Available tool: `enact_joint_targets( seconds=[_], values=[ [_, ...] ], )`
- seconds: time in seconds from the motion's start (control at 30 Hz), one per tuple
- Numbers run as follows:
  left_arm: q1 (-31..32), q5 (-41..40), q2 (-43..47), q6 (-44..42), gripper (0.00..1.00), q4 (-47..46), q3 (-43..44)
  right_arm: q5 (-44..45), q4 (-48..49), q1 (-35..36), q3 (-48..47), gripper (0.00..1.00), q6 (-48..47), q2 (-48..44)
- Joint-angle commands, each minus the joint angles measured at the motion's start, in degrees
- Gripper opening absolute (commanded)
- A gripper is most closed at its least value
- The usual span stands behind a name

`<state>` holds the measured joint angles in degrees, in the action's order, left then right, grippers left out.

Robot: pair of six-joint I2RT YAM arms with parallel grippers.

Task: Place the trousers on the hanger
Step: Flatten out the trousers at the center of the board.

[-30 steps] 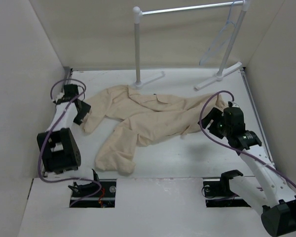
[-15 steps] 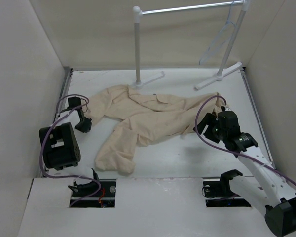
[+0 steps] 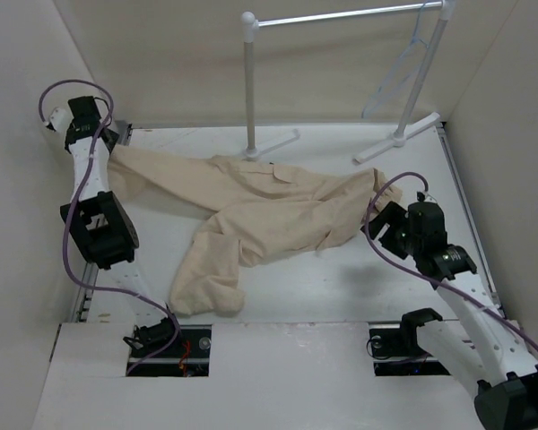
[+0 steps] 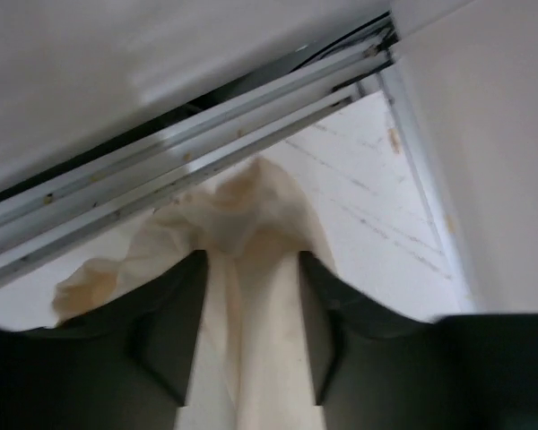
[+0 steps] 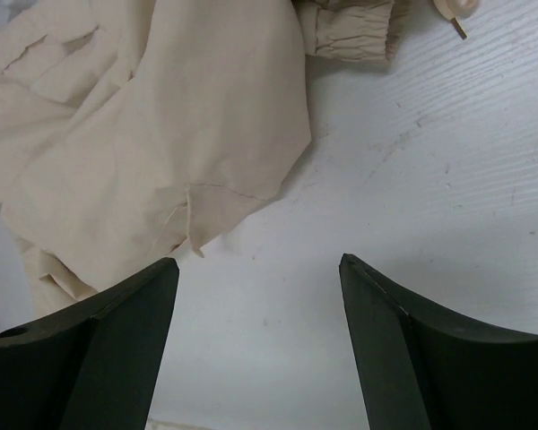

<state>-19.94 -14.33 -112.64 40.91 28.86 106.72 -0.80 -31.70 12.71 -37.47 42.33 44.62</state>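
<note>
This is a robotics lab test cell, not anyone's home: a white desk [image 3: 359,278] boxed in by plain beige panels [image 3: 161,63], a left arm [image 3: 94,224] and a right arm [image 3: 457,278] bolted at its near edge, purple cables [image 3: 72,83] looping off them, wiring showing through cut-outs [image 3: 166,345], and a white-posted clothes rack [image 3: 249,81] at the back.

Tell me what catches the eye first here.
The beige trousers sprawl across the table, one leg pulled taut to the left gripper, raised in the far-left corner, fingers opening, letting the cloth go. The pale hanger hangs bare on the rack, far right; the right gripper gapes open beside the trousers.
</note>
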Motion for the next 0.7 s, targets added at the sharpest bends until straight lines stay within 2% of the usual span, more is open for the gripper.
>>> enact_joint_targets(
  seconds=[0.0,0.17,0.2,0.23,0.27,0.3,0.33,0.37,0.43,0.47,0.53,0.57,0.67],
  values=[
    [0.82,-1.49,-2.33,-2.15,0.50,8.84,-0.53,1.15,-0.46,-0.63,-0.76,0.79,0.30,-0.06],
    [3.81,-3.07,7.76,-0.92,0.53,4.55,-14.75,1.85,1.55,-1.85,-1.72,0.79,0.39,3.36],
    [4.42,-4.12,10.57,0.30,0.51,3.75,-18.70,2.11,2.51,-2.38,-1.73,0.76,0.56,4.32],
    [5.21,-4.83,13.56,1.88,0.48,2.88,-22.74,2.29,3.39,-3.34,-1.99,0.67,0.91,5.29],
    [6.18,-5.01,17.07,3.38,0.45,1.91,-27.57,2.29,4.10,-4.57,-2.42,0.54,1.35,6.26],
    [7.93,-5.10,20.84,5.48,0.43,0.59,-32.84,2.12,4.63,-5.71,-2.78,0.36,1.70,6.79],
    [10.56,-4.92,24.36,6.98,0.43,-0.98,-37.50,1.94,5.42,-7.12,-3.30,0.24,1.97,7.40],
    [13.98,-4.75,27.62,7.87,0.43,-2.48,-41.98,1.94,6.03,-8.26,-3.92,0.22,1.88,8.11],
    [23.45,-3.61,32.64,9.80,0.45,-3.28,-48.33,2.29,6.22,-10.46,-5.15,0.25,1.44,9.86],
    [27.85,-2.91,33.96,10.59,0.47,-3.46,-50.01,2.47,6.56,-12.21,-5.33,0.31,1.62,10.48],
    [38.74,-1.85,36.60,13.22,0.49,-2.24,-52.91,1.68,8.14,-15.46,-4.89,0.52,2.49,11.97],
    [44.36,-1.93,37.22,14.63,0.50,-1.45,-53.71,0.98,9.37,-16.18,-4.80,0.58,2.85,13.29],
    [57.74,-3.77,36.71,16.92,0.53,1.28,-54.33,-1.57,12.45,-16.10,-5.67,0.61,2.85,19.87]
  ],
)
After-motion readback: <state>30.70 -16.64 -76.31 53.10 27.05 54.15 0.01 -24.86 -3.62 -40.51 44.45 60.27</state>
